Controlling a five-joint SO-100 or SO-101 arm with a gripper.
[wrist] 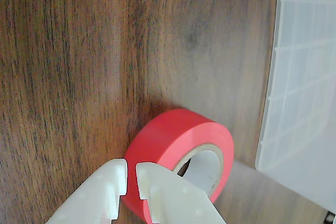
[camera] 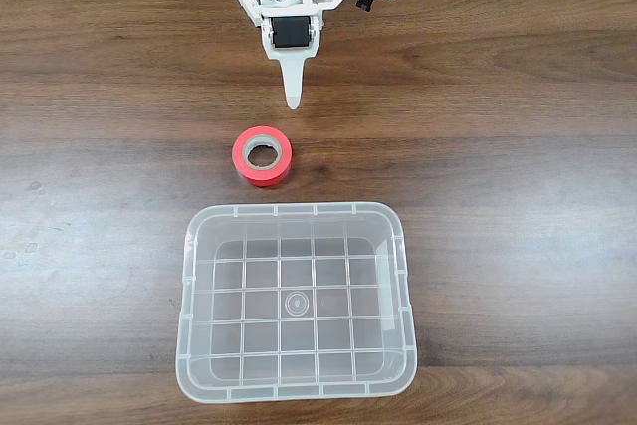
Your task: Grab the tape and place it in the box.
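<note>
Lying flat on the wooden table just beside the empty box, the tape looks light and stiff, its red side probably slick. The gripper hangs above it nearly closed, holding nothing; one finger through the core, one outside, seems the safest hold

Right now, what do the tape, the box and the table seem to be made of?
The tape: glossy red plastic film, likely vinyl, wound on a grey-beige core that looks like cardboard. The box: clear moulded plastic; the table grain shows through its gridded bottom. The table: dark wood grain with a soft sheen, possibly laminate.
</note>
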